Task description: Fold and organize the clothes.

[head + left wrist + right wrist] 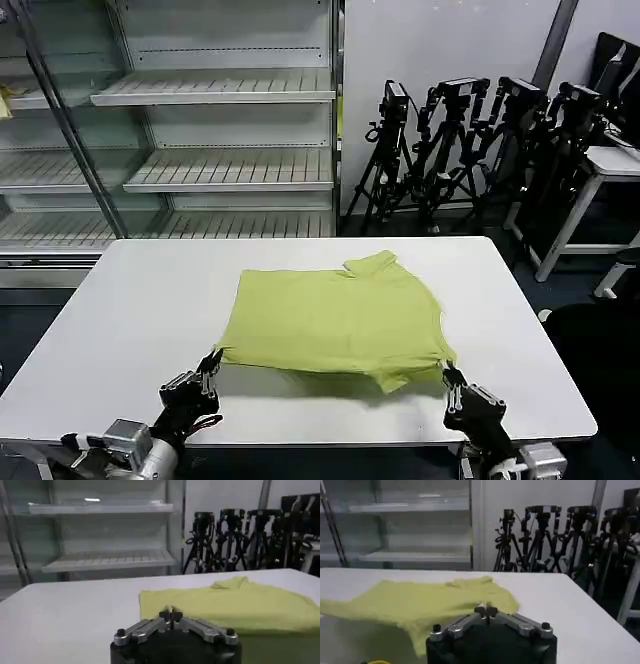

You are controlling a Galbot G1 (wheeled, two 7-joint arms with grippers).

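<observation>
Jaws of both the left gripper (pixel 210 365) and right gripper (pixel 449 378) pinch the shirt (pixel 335 318) at its near corners; it looks partly folded on the table (pixel 130 320), with more folding left.

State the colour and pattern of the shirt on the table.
The shirt is plain yellow-green, with no print; the head view shows it best.

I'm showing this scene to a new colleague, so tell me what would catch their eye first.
The lime shirt stands out at once, lying partly folded in the middle of the white table. At its near edge, the left gripper holds the left corner and the right gripper the right corner, both with fingers closed on the fabric. Behind the table, a cluster of black tripods stands by the wall, beside empty white shelves.
</observation>
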